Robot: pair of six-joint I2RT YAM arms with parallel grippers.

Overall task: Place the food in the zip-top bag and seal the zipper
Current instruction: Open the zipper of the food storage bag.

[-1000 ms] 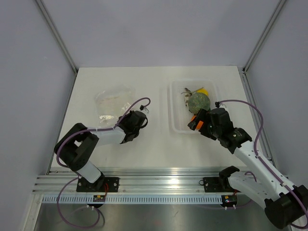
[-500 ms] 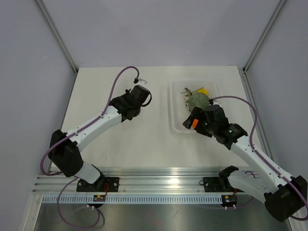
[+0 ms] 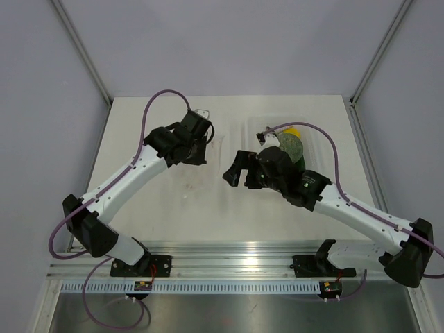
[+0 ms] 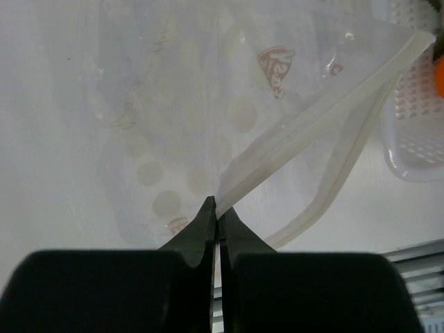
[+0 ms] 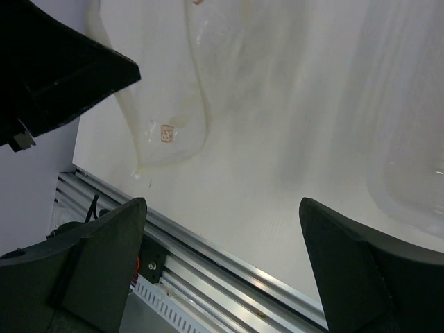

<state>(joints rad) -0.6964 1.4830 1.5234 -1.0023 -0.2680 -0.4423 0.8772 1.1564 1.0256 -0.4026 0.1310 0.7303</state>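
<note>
When looked at through the left wrist camera, shows the left jaws pressed tight together on the zipper (image 4: 319,111) of the zip-top bag (image 4: 208,104), pinching the near end of one whitish strip. Leaves the second strip bowing away to the right, so holds the mouth parted, both strips meeting again at the far top-right corner. Spreads the crinkled clear pouch over the white bench (image 4: 55,173), printed with pale dots and a small reddish mark. Catches a corner of the clear tray (image 4: 416,132) at the right edge, with a sliver of something orange (image 4: 438,76) above it, too cropped to name. Seen next through the right wrist camera, finds the right jaws spread wide with nothing between them, above bare bench near the front rail (image 5: 208,257). Picks out the bag up and to the left, draped below the dark bulk of the left arm (image 5: 55,69) and well apart from those jaws; cuts off the tray's rounded rim at the lower right. From the top camera, places the left arm stretched to mid-bench with its wrist left of the tray, and the right arm (image 3: 333,201) reaching across toward the centre, its jaws between the left wrist and the tray. Has the food lying in the tray: speckled green ball (image 3: 291,147), yellow piece (image 3: 293,130) behind it, brownish fish-like piece (image 3: 266,132) at the left, anything else hidden under the right arm. Barely registers the pouch here, too clear to outline.
</note>
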